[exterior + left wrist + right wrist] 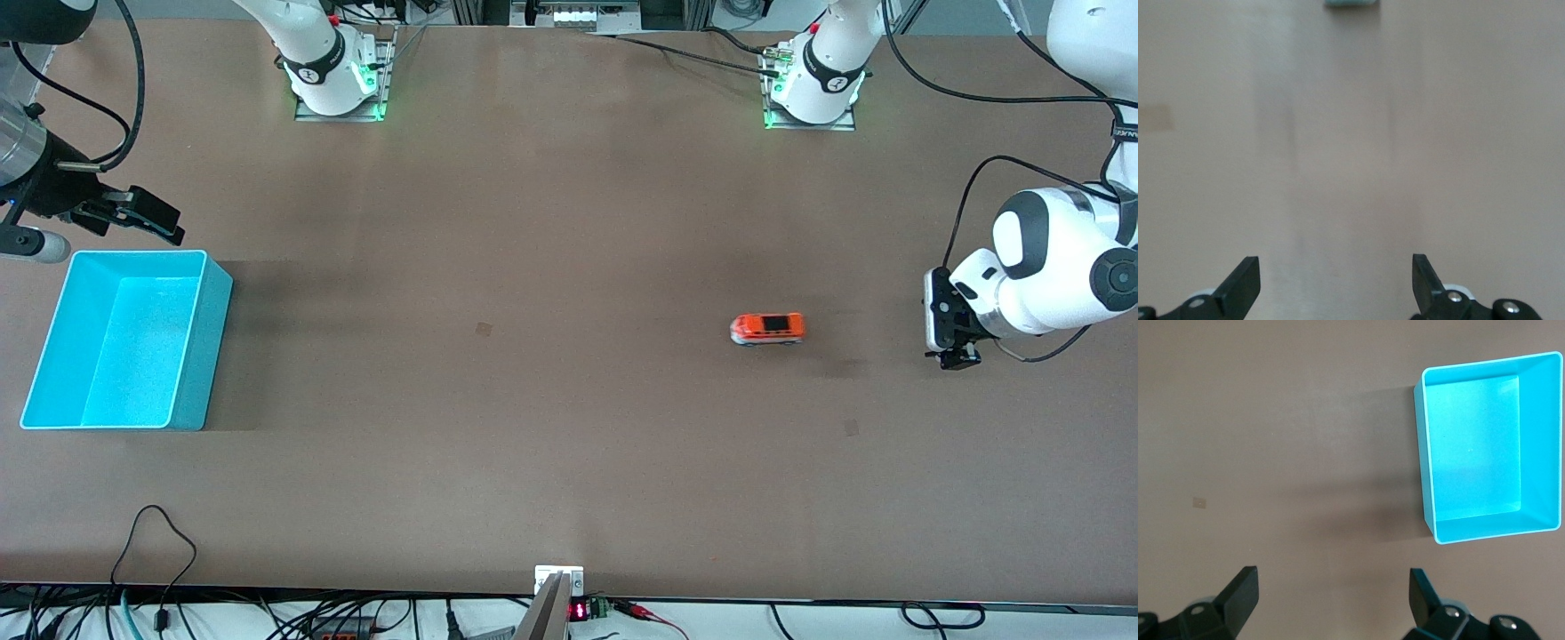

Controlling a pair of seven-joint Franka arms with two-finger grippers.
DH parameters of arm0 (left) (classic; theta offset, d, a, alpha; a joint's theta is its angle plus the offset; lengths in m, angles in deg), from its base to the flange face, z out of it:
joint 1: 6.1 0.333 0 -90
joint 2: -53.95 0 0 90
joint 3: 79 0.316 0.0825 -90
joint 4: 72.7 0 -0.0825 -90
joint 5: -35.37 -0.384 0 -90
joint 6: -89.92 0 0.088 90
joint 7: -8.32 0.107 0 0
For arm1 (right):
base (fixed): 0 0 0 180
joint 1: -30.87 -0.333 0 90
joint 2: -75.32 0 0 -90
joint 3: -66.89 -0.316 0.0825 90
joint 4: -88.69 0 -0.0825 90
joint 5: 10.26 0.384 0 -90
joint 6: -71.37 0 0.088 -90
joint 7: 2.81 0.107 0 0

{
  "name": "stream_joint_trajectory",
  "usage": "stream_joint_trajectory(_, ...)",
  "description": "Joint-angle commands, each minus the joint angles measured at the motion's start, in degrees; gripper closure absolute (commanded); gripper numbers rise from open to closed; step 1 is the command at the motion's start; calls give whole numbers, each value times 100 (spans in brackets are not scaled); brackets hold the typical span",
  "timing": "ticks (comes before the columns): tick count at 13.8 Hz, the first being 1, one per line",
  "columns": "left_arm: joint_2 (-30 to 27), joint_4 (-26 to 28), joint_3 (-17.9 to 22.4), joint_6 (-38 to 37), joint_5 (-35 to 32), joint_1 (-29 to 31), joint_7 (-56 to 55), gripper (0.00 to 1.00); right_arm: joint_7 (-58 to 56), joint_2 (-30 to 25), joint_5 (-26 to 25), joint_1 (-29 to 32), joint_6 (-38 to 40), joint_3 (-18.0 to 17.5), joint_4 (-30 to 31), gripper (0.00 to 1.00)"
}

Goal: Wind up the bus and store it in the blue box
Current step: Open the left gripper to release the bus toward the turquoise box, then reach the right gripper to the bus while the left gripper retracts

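Small orange-red toy bus (768, 328) sat on bare brown table (533, 267) toward left arm's end, untouched, not yet wound. Bright turquoise plastic box (191, 342) empty at right arm's end, well apart. Left gripper (953, 357) near bus, fingers spread, probably staged for pickup. Right gripper (147, 216) open over table just beside box.

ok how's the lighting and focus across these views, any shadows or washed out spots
Front view: even light, soft shadows beside the blue box and the bus. Left wrist view: pale, washed out, soft. Right wrist view: darker, box casts a shadow on the table.
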Motion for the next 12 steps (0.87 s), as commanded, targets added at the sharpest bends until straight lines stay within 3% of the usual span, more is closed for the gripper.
stream_joint_trajectory(1, 125, -625, 38, -460, -61, -464, -729, 0, 31, 33, 45, 17, -23, -18, -67, 0)
stream_joint_trajectory(6, 126, -776, 73, -461, -8, -982, -2224, 0, 48, 68, 89, 34, -32, -18, -67, 0)
stream_joint_trajectory(7, 126, -1055, 108, -461, -43, -1070, -2374, 0, 48, 68, 89, 34, -15, -18, -67, 0)
stream_joint_trajectory(12, -32, -1445, 319, -479, 27, -1071, -3593, 0, 22, 208, 71, 17, 38, -18, -58, 0)
